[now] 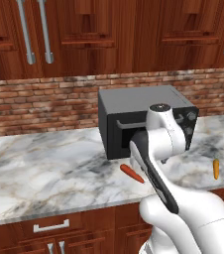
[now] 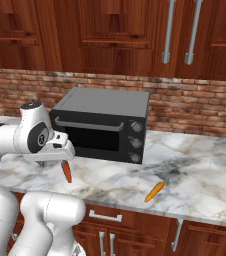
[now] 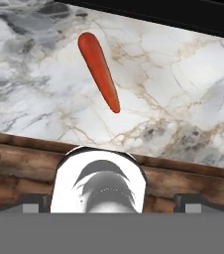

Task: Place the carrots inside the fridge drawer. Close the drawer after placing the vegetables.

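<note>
Marble table (image 1: 44,168), seen from my base cameras and hand camera. A dark toaster oven (image 2: 105,122) stands at the back against the brick wall. The red-orange carrot (image 3: 99,69) lies flat on the table in front of the oven, just inside the front edge; in the left base view it shows beside the arm's forearm (image 1: 132,173), in the right base view just under the wrist (image 2: 66,172). A second, paler orange carrot (image 2: 155,191) lies well apart along the table, off to my right, near the same front edge.

The hand (image 3: 111,201) hovers above the front edge of the table, nothing between its fingers; the two finger tips (image 3: 32,202) stand at the far corners of the hand view, so I read it as fully open and empty.

Key relation: in the hand view the red-orange carrot lies ahead of the hand and slightly to the left of its centre line, with its long axis on a diagonal, blunt end farther away and pointed end nearer the hand. I judge that the hand must move forward over the table and turn so its fingers close across that axis, not along it. The fridge drawer is not in these views.
</note>
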Tool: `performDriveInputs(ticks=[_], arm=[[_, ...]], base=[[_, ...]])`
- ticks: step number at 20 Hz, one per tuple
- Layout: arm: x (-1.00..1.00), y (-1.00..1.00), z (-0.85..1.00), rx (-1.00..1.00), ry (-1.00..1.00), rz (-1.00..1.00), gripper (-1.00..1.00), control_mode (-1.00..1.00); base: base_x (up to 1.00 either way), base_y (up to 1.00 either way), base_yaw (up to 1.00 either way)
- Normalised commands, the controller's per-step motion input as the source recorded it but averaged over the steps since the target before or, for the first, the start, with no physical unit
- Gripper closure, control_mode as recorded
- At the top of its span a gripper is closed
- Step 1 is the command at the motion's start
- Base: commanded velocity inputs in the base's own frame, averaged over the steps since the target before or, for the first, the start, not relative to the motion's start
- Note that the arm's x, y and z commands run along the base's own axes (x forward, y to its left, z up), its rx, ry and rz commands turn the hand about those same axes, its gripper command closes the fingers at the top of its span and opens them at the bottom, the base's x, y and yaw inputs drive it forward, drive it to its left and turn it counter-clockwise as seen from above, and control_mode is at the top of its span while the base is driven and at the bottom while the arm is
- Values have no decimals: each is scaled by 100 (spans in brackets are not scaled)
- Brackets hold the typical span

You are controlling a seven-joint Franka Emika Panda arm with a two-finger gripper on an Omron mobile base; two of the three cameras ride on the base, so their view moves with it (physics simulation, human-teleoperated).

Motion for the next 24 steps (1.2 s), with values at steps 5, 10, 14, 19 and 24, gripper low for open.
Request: performDriveInputs(ticks=[5,10,14,19,24], arm=[[13,12,-35,-7,6,0,-100,-100],[27,5,-30,-2,2,1,-100,-100],[25,0,-24,0,0,5,-100,-100],[36,0,-16,1,0,6,-100,-100],[34,0,-14,0,1,4,-100,-100]], base=[[0,0,0],[0,0,0],[0,0,0],[0,0,0],[0,0,0]])
